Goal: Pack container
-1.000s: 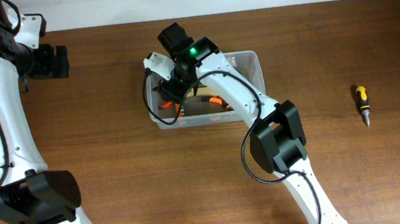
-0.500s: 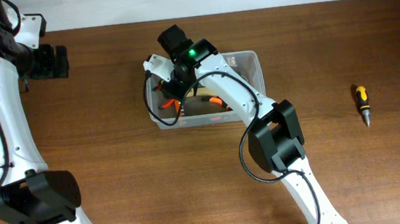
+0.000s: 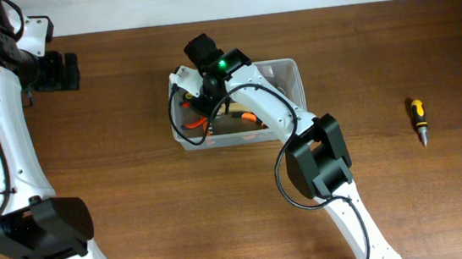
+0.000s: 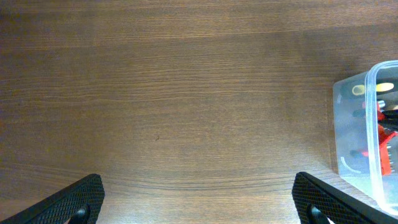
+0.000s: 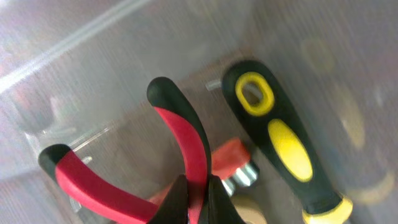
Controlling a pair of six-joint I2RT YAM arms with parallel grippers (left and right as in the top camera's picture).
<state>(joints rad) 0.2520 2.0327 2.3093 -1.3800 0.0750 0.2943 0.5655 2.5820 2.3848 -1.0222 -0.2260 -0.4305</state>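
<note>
Sitting inside the container [image 3: 293, 62], the right gripper [image 3: 197, 107] (closed or not, I cannot tell) is nearer the screwdriver [image 3: 418, 120] lying well right of it; left gripper [image 4: 196, 186] wide open, empty.

Overhead: clear container [image 3: 292, 71] sits near the middle of the brown wooden surface [image 3: 135, 190], long side running left to right. Right arm [image 3: 255, 100] reaches across it from below; the wrist, green light lit, is over the container's left end, and the claw under it is hidden. Orange-handled items [image 3: 252, 117] are visible inside, near the front wall. Left claw [image 3: 62, 71] hangs over bare surface at upper left, well apart from the container. A yellow-and-black screwdriver [image 3: 418, 120] lies alone far to the right.
</note>
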